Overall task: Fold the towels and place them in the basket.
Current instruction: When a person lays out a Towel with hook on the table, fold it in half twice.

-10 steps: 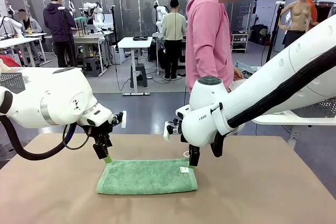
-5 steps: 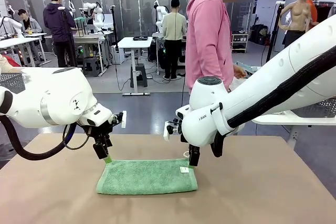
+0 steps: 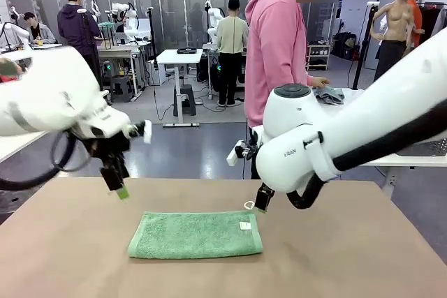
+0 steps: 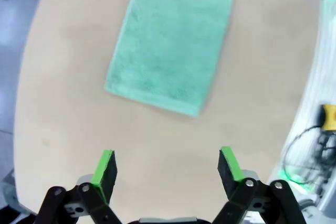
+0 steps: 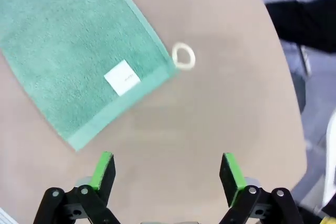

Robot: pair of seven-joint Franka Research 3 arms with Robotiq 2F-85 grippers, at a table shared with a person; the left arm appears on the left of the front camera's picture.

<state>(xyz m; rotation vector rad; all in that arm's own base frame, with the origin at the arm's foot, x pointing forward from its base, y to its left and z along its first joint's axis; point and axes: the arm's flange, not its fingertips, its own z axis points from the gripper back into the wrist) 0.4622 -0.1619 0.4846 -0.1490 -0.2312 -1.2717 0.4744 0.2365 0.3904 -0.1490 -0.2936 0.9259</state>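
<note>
Your left gripper (image 4: 167, 163) and right gripper (image 5: 167, 167) hang over the table (image 3: 363, 256), jaws spread, pinching nothing. The green towel (image 3: 195, 234) lies flat ahead of both pairs of jaws, untouched, its loop (image 5: 183, 56) nearest the right pair. Folding seems midway; next you need a fresh pinch on a short edge.

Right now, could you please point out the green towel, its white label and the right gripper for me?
green towel (image 3: 195, 234): front view, middle of its top face.
white label (image 5: 122, 77): right wrist view, centre of the label.
right gripper (image 5: 167, 157): right wrist view, midway between its open fingertips.
</note>
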